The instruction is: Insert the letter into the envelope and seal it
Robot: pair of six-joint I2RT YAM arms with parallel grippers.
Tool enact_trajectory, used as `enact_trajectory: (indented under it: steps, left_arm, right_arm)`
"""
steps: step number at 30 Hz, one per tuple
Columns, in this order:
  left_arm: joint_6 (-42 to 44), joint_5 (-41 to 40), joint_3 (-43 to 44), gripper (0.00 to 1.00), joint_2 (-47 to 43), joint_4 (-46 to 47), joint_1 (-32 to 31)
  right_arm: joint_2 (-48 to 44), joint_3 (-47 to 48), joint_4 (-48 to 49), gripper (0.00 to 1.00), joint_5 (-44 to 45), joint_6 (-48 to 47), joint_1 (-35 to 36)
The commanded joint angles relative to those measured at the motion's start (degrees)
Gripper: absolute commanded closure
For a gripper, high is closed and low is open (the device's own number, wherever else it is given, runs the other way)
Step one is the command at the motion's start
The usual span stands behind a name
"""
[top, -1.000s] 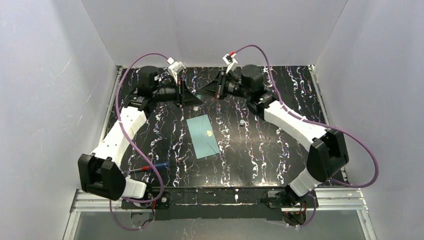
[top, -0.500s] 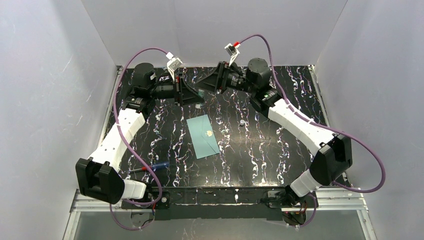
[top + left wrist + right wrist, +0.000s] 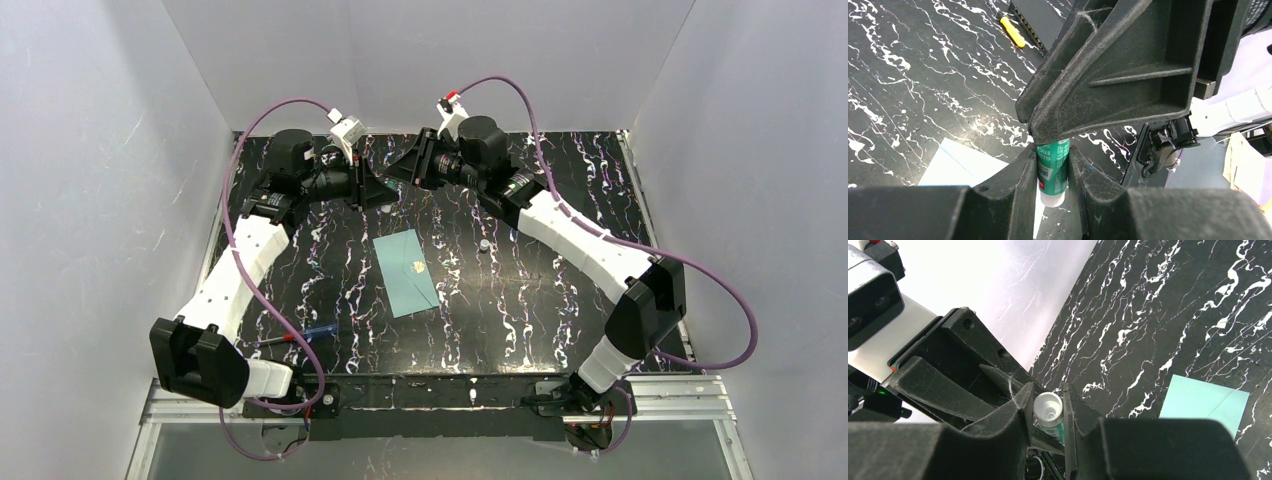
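While clear of left claw [image 3: 388, 193], envelope [image 3: 408, 272]

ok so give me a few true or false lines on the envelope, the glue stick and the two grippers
1. The envelope lies flat on the table between the arms. True.
2. The left gripper is empty. False: it is shut on a green glue stick.
3. A gold seal sits on the envelope. True.
4. The right gripper hangs over the envelope. False: it is at the far side of the table, meeting the left gripper, its fingers on either side of the glue stick's white end.
5. A small grey object lies on the table to the envelope's right in the top view. True.
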Motion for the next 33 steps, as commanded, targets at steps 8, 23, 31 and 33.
enact_trajectory:
  steps: [8,23,31,33]
  left_arm:
    - [-1.2,0.8,2.2,1.00,-2.0,-0.8,0.1]
    - [-16.9,27.5,4.3,1.00,1.8,13.9,0.0]
    - [-12.1,20.4,4.4,1.00,0.7,9.4,0.0]
    - [-10.1,17.9,4.1,1.00,0.2,7.2,-0.1]
  right_arm:
    - [-0.5,3.7,1.4,0.96,-3.9,-2.0,0.2]
    - [-1.8,-9.4,47.9,0.99,-49.7,5.9,-2.6]
    - [-0.4,-5.7,39.9,0.48,-41.6,7.1,-2.9]
    - [-2.6,-4.0,20.7,0.31,-29.0,-3.3,-2.4]
